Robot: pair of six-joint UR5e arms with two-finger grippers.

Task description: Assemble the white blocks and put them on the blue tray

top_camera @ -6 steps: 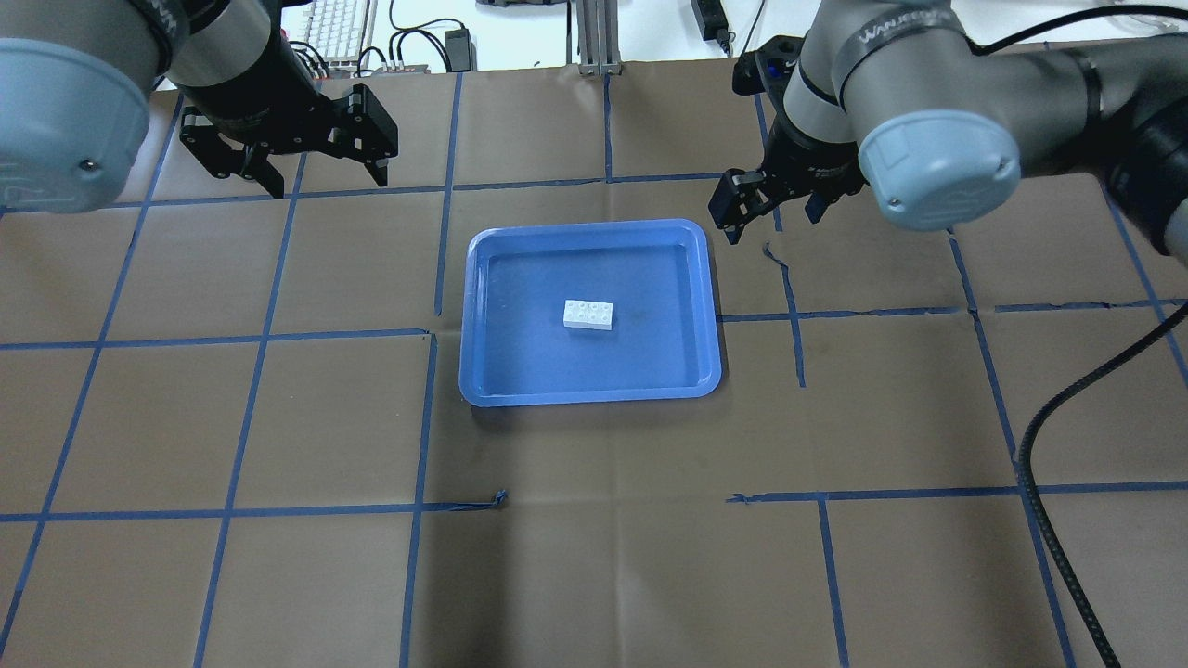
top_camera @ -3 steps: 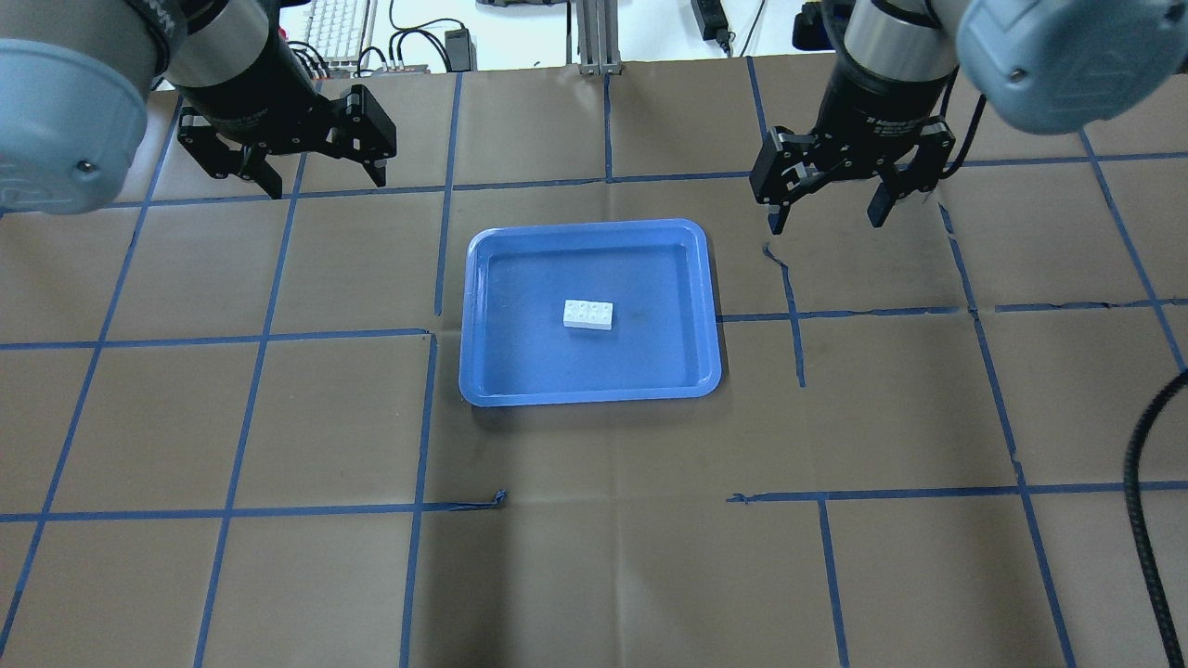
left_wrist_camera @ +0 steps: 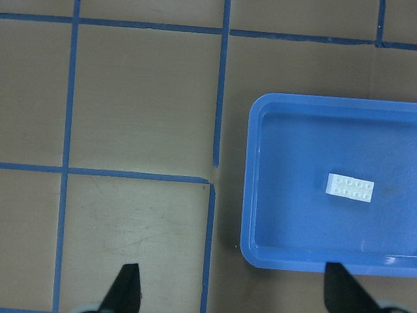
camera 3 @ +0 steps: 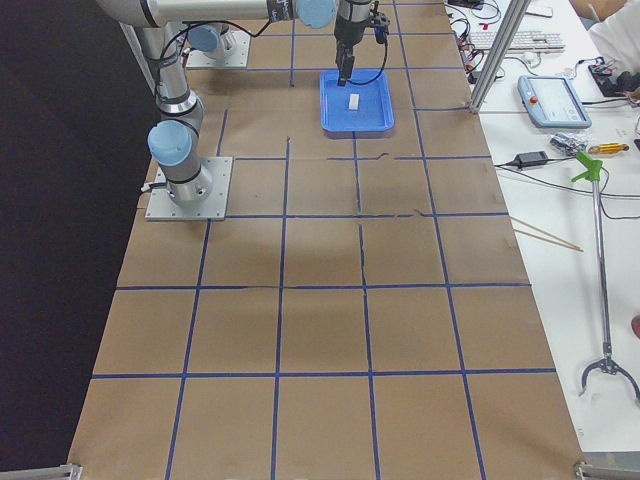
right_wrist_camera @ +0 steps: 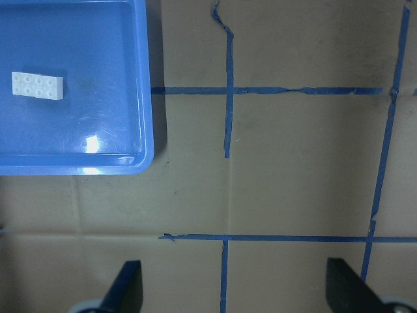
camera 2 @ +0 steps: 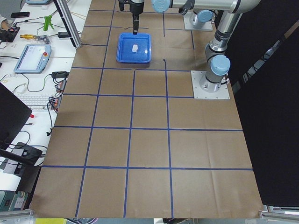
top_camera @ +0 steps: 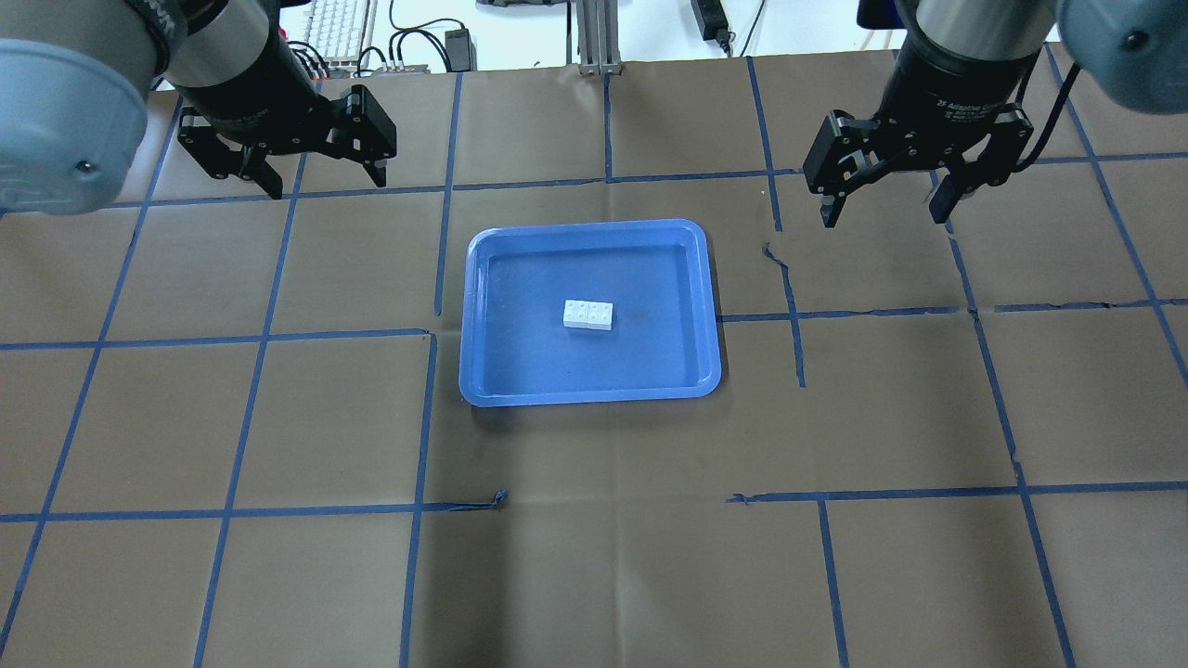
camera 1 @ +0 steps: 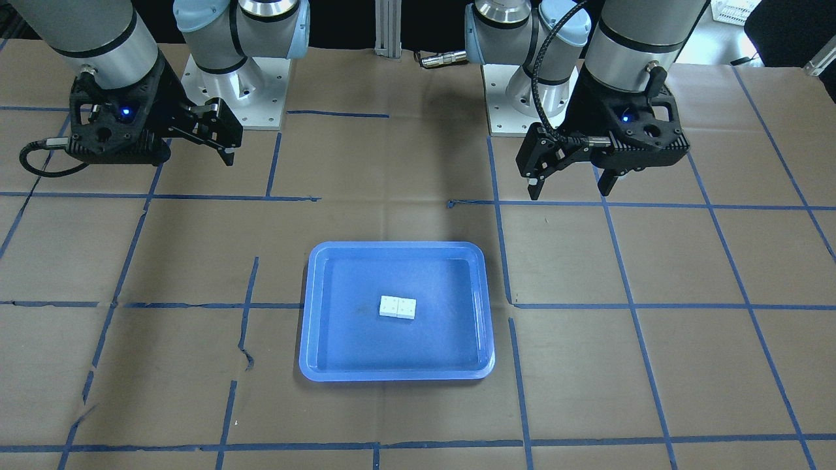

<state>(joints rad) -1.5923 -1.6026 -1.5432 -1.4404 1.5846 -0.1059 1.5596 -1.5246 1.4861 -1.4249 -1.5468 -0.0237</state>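
Left gripper (top_camera: 328,184) and right gripper (top_camera: 883,218) both wide and empty, white blocks (top_camera: 588,315) side by side inside blue tray (top_camera: 538,357).

White blocks (camera 3: 353,101) in blue tray (camera 3: 357,129), ctr.

Silver arms (camera 1: 98,26), pale blue joint caps (top_camera: 56,121), black left end effector (top_camera: 327,184), black right end effector (top_camera: 882,218)

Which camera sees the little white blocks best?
The left wrist view: the white blocks look large, studs clear, lying joined in the blue tray. Right wrist is nearly as good; overhead and front show them small, side views a speck.
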